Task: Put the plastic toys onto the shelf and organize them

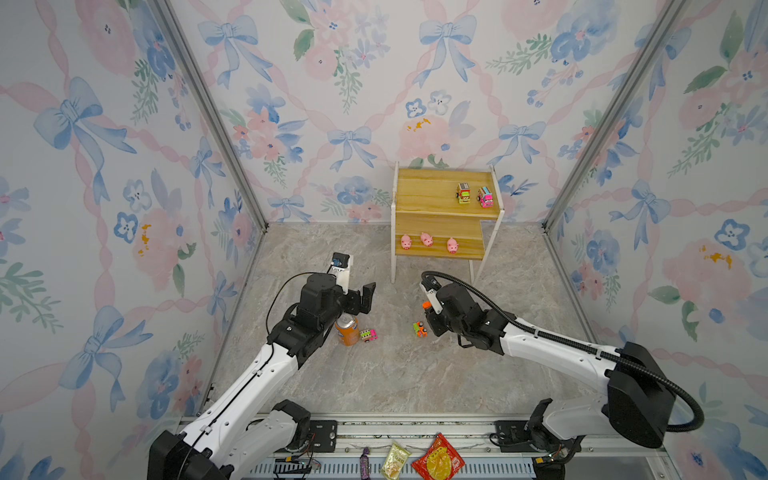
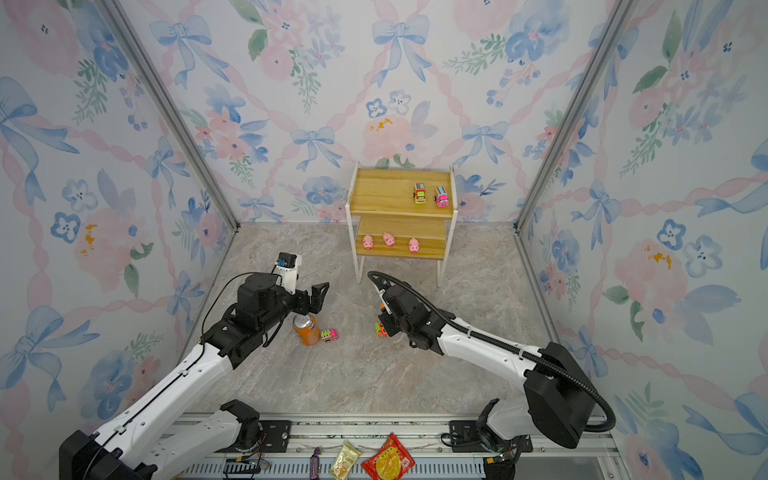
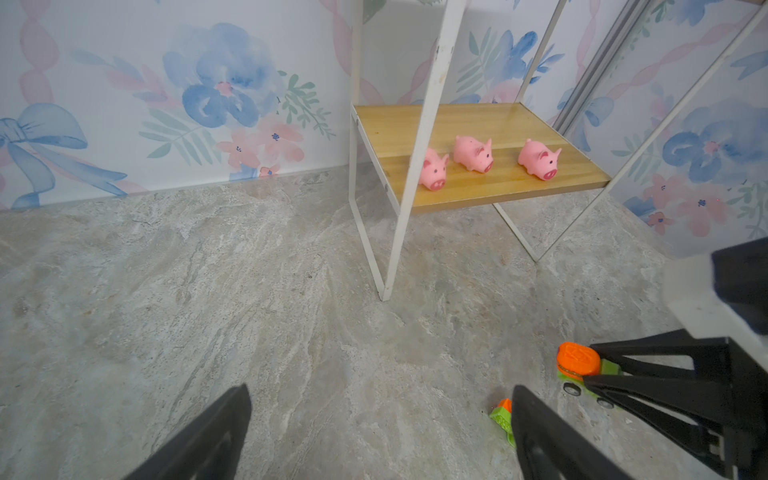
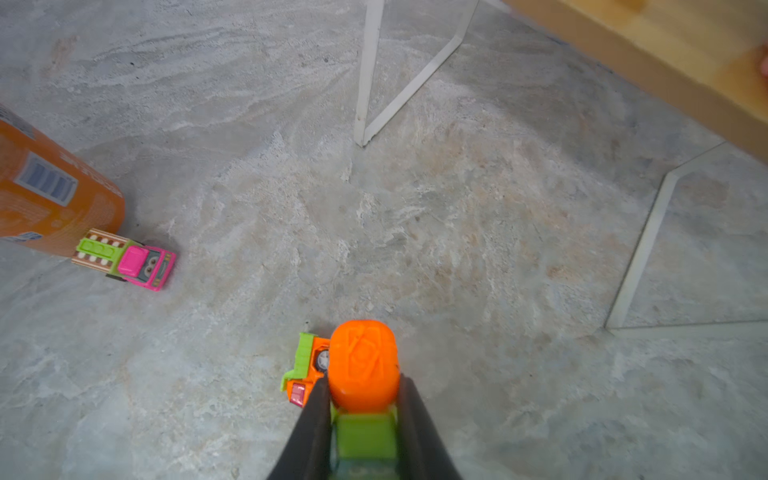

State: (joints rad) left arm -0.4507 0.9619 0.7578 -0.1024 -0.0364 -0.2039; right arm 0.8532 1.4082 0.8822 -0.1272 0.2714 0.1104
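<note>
My right gripper is shut on a green toy truck with an orange drum, low over the floor in front of the shelf. A second green-and-orange truck lies on the floor beside it. A pink-and-green truck stands against the orange can. Two trucks sit on the upper board. Three pink pigs stand on the lower board. My left gripper hangs open and empty above the can.
The shelf's thin white legs stand just beyond the right gripper. Snack packets lie on the rail at the front edge. Floral walls close in the back and both sides.
</note>
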